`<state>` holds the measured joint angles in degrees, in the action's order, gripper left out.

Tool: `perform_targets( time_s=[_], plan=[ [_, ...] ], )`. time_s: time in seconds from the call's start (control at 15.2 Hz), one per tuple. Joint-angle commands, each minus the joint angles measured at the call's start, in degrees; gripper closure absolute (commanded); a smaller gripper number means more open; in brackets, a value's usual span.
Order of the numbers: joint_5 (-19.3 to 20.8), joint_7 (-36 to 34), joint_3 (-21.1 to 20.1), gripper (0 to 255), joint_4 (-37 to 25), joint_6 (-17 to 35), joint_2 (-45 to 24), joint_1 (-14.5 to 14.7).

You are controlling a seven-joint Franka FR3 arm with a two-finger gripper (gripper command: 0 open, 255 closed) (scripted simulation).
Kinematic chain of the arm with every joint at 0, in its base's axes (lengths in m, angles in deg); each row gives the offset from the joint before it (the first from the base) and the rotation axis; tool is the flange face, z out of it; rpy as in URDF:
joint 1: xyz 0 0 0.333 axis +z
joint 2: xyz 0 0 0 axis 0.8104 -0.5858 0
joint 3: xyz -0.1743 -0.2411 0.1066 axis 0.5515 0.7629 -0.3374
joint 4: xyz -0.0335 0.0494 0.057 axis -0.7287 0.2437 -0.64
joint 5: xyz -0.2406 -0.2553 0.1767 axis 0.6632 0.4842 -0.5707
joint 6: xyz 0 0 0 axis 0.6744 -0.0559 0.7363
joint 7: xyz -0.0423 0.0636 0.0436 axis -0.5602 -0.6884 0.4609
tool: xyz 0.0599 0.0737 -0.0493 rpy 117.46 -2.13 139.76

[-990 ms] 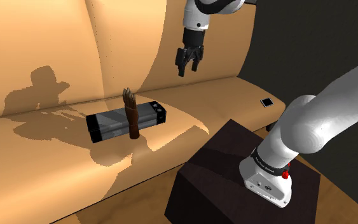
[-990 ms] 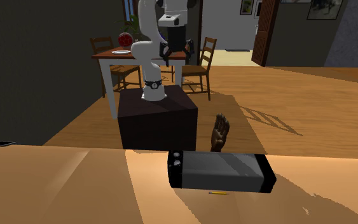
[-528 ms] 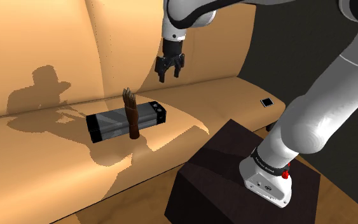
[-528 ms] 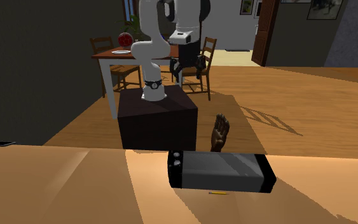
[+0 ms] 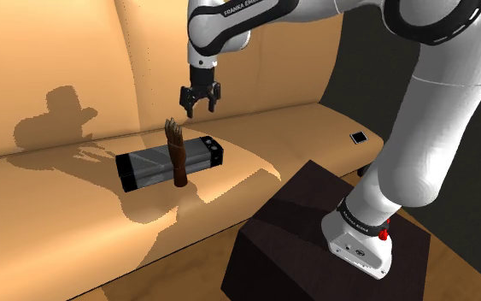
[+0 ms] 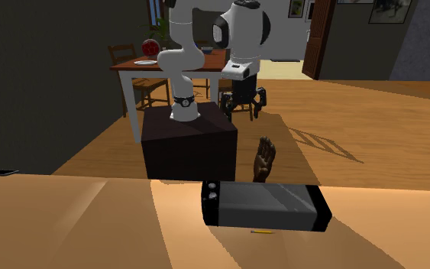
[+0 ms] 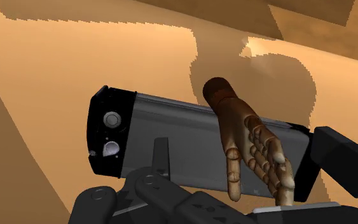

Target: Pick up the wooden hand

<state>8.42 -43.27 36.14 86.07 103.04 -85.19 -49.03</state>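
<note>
A brown wooden hand (image 5: 177, 155) stands upright, fingers up, on the tan sofa seat, right against the front of a grey box with black ends (image 5: 157, 165). My gripper (image 5: 200, 106) hangs open above the hand and a little toward the shoulder view's right, holding nothing. From the second exterior view the gripper (image 6: 244, 104) hovers above and behind the wooden hand (image 6: 264, 159), which rises behind the box (image 6: 265, 206). In the wrist view the wooden hand (image 7: 248, 141) appears across the box (image 7: 165, 137), ahead of my spread fingers (image 7: 344, 163).
The sofa's backrest (image 5: 76, 68) rises close behind the box. A small black flat device (image 5: 359, 137) lies on the seat at the shoulder view's right. My dark stand (image 5: 308, 227) sits on the wooden floor before the sofa. A dining table with chairs (image 6: 148, 69) stands beyond.
My gripper has swung toward the shoulder view's left and lower, from above the seat's right part to just above the wooden hand. It stays open. The hand and box have not moved.
</note>
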Motion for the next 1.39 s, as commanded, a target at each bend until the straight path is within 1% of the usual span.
perform_targets(
  time_s=[0.0, 0.33, 0.73, 1.19, 1.32],
  plan=[
    [0.3, -0.8, 0.2, 0, -4.0, 0.5, -4.6, 0.2],
    [1.0, -3.3, 0.5, 0, -16.8, -0.3, -16.4, 1.4],
    [1.5, -5.9, 1.1, 0, -36.3, -4.4, -31.8, 3.0],
    [1.6, -5.6, 1.2, 0, -35.6, -1.0, -34.6, 3.0],
    [1.6, -5.6, 1.2, 0, -35.6, -0.7, -34.8, 3.0]
  ],
)
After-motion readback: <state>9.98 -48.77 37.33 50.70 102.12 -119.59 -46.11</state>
